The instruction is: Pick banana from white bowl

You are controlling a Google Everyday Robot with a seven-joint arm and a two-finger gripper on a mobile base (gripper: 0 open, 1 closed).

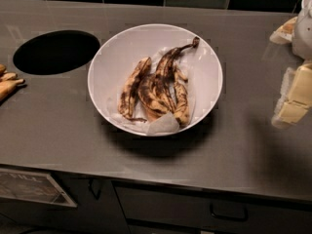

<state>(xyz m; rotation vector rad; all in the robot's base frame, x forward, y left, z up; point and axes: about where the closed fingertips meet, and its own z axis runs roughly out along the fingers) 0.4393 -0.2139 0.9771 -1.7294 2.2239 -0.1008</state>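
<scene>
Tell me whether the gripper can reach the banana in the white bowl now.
Probably yes. The gripper hangs open at the picture's right, apart from the white bowl; the banana lies uncovered in it, and only bare counter lies between them.

Brown-blotched yellow banana (156,89), white bowl (116,57), grey counter (68,128), cream claw (292,104) at right edge.

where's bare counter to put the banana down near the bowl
Bare counter runs along the front edge below the white bowl, and between the bowl and the pincer at the right edge. The left is crowded: the round hole and yellow items at the left edge.
</scene>
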